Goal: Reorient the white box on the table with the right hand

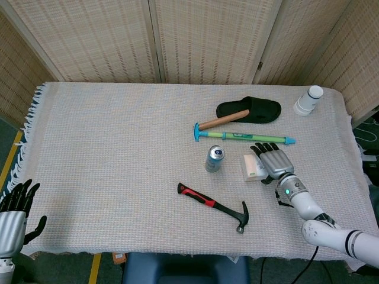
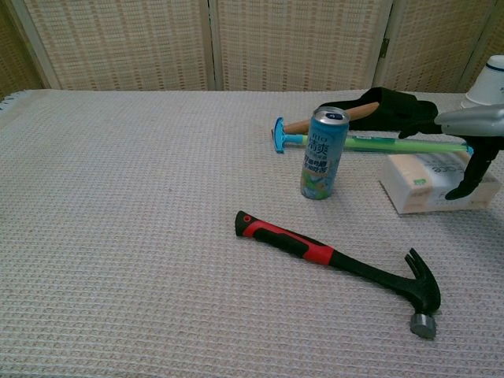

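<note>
The white box [image 1: 253, 167] lies flat on the desk [image 1: 118, 148], right of the can [image 1: 215, 158]. The right hand [image 1: 273, 161] hovers over it, fingers spread, gripping nothing. It's probably a light, squashy tissue pack, so grab the long sides gently.

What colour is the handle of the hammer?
The hammer handle is red near its end and black toward the head; the chest view shows it best.

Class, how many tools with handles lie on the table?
3: the hammer near the front edge, the green pump with the blue T-handle, and the wooden-handled tool resting against the black slipper further back.
</note>
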